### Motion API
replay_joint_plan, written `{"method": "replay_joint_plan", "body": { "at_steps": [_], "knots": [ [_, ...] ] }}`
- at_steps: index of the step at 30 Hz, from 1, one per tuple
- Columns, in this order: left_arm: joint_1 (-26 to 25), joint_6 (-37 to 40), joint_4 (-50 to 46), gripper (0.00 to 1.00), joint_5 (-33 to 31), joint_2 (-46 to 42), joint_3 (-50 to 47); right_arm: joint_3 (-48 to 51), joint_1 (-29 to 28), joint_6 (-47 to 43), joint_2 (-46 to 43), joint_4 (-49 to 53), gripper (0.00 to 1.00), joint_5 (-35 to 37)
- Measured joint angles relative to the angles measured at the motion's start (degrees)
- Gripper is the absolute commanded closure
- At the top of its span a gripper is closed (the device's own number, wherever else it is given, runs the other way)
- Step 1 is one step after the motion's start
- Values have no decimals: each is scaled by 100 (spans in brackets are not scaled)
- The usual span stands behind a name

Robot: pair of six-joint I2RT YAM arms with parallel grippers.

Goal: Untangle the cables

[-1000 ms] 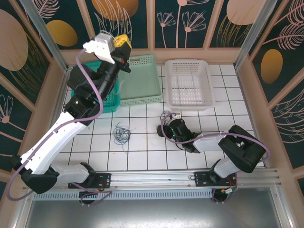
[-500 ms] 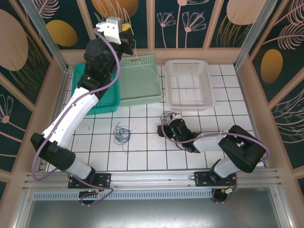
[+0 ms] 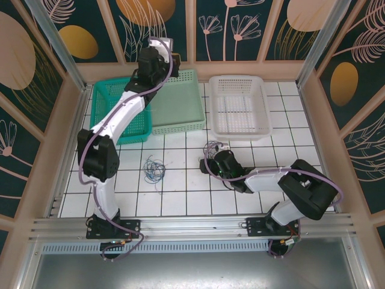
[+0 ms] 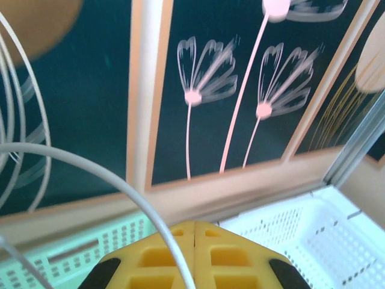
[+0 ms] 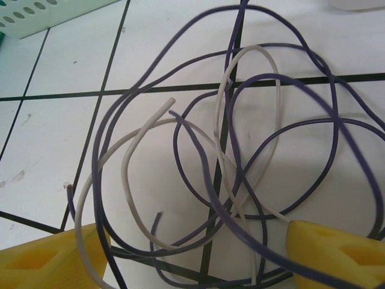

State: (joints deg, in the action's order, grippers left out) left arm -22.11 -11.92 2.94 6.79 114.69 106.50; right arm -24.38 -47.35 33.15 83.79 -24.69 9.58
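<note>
The two yellow fingers of the left gripper (image 4: 194,235) are pressed together. A thin pale grey-white wire (image 4: 108,174) curves just in front of them. It is pinched between them. This gripper hangs high near the back wall, to the left of the white perforated plastic basket (image 3: 239,78) and above the far edge of the shallow pale green plastic tray (image 3: 180,114).

The right gripper (image 5: 192,259) has its yellow fingertips wide apart, low over the white tiled table (image 3: 180,198), just in front of the white basket. Between them lies a loose tangle on the tiles. In it a thin dark purple wire (image 5: 174,41) makes several loops and a thin pale grey wire (image 5: 150,117) crosses them. The fingertips hold nothing.

Further left of the white basket, in front of the tray, a second small tangle of blue and dark wires (image 3: 154,170) lies free, well apart from both grippers.

The tray stands just beside the white basket, and a teal green plastic basket (image 3: 105,96) stands against the tray's other side. The white left arm (image 3: 120,114) reaches across the teal basket and hides part of it. We cannot tell whether any thin wire lies inside these containers.
</note>
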Motion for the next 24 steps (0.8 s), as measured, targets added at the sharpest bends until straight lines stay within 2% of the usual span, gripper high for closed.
{"method": "replay_joint_plan", "body": {
  "at_steps": [4, 11, 24],
  "knots": [
    [0, -17, -323, 100, 72, 330, 13, -48, 0, -44, -234, 144, 23, -11],
    [0, -122, -404, 100, 79, 332, -127, -52, 2, -129, -573, 278, 23, -9],
    [-66, -120, -361, 100, 181, -927, -144, -22, 44, -129, -662, 354, 22, 24]
  ]
}}
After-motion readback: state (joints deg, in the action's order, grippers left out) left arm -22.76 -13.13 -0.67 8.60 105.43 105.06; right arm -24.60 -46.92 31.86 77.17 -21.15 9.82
